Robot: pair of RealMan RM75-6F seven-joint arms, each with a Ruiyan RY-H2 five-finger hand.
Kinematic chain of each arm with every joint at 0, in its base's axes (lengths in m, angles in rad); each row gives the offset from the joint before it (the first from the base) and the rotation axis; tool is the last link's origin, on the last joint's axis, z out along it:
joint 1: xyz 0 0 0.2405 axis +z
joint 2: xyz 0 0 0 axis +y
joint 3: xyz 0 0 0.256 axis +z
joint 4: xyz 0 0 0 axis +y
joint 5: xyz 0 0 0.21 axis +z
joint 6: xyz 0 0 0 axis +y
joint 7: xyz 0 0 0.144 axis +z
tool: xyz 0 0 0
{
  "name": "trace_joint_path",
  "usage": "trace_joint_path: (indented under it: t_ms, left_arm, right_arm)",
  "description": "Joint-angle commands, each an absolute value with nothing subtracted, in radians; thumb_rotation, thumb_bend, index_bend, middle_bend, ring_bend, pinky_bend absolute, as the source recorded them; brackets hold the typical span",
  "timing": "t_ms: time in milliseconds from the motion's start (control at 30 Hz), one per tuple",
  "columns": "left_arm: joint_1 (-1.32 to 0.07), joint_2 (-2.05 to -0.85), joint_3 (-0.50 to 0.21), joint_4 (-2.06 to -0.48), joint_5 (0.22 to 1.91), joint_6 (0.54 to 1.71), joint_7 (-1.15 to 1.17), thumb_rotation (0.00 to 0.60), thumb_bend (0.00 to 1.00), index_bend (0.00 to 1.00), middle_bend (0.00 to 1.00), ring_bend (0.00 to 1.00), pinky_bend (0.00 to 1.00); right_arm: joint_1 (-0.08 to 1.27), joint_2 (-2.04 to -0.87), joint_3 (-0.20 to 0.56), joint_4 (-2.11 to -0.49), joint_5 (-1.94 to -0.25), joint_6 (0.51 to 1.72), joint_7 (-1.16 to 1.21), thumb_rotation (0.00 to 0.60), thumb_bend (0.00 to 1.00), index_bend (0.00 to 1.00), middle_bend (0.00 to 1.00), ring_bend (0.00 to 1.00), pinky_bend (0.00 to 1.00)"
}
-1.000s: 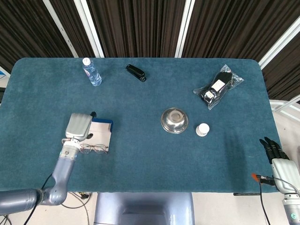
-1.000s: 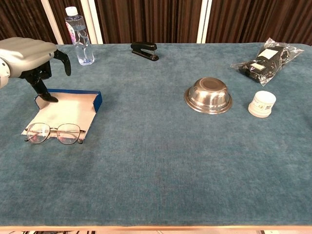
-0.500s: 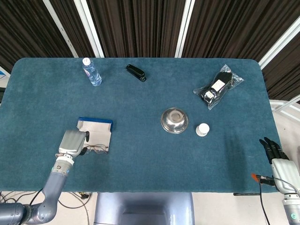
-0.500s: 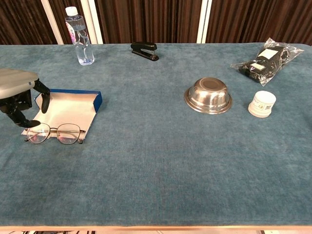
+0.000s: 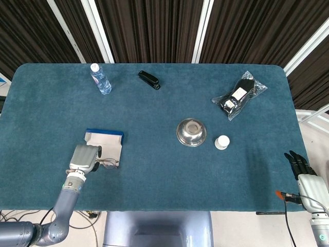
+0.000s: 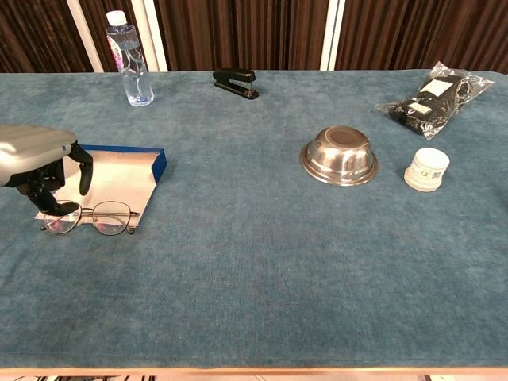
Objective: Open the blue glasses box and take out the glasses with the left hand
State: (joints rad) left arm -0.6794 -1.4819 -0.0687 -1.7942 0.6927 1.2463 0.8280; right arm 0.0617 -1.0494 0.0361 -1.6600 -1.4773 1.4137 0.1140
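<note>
The blue glasses box (image 6: 158, 164) lies open at the table's left, its pale inside facing up; the head view shows the box (image 5: 107, 139) too. The thin-framed glasses (image 6: 96, 217) lie on the box's near edge and the cloth, also seen as glasses (image 5: 108, 163) from above. My left hand (image 6: 33, 151) hovers over their left end with fingers apart; one dark fingertip (image 6: 58, 209) is down at the left lens, and a grip is not visible. In the head view the left hand (image 5: 85, 156) covers that end. My right hand (image 5: 302, 169) rests off the table's near right corner, fingers straight.
On the teal table (image 5: 154, 170) stand a water bottle (image 6: 131, 59) and a black stapler (image 6: 236, 82) at the back, a steel bowl (image 6: 339, 155) and a small white jar (image 6: 427, 169) right of centre, and a bagged black item (image 6: 434, 93) far right.
My left hand dropped from above the box's far left corner to the near left, then shifted right onto the glasses' left end. The glasses and box have not moved.
</note>
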Motion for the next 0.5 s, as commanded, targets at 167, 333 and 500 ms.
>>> trace_joint_path:
  t_ms: [167,333,500]
  left_arm:
    - [-0.686,-1.516,-0.076,-1.766,0.671,1.248,0.836,0.6,0.34,0.51,1.0,1.0,1.0]
    - [-0.688,-1.526,-0.08,-1.757,0.662,1.246,0.837,0.6,0.36,0.52,1.0,1.0,1.0]
    - [-0.688,-1.532,-0.079,-1.756,0.66,1.243,0.836,0.6,0.36,0.52,1.0,1.0,1.0]
  right_arm:
    - [0.061,-1.049,0.036,-1.66,-1.478,1.415,0.114,0.6,0.11,0.0,0.0,0.0,0.21]
    - [0.062,-1.049,0.036,-1.66,-1.478,1.414,0.114,0.6,0.11,0.0,0.0,0.0,0.21]
    - [0.062,-1.05,0.036,-1.659,-1.479,1.415,0.115,0.6,0.11,0.0,0.0,0.0,0.21]
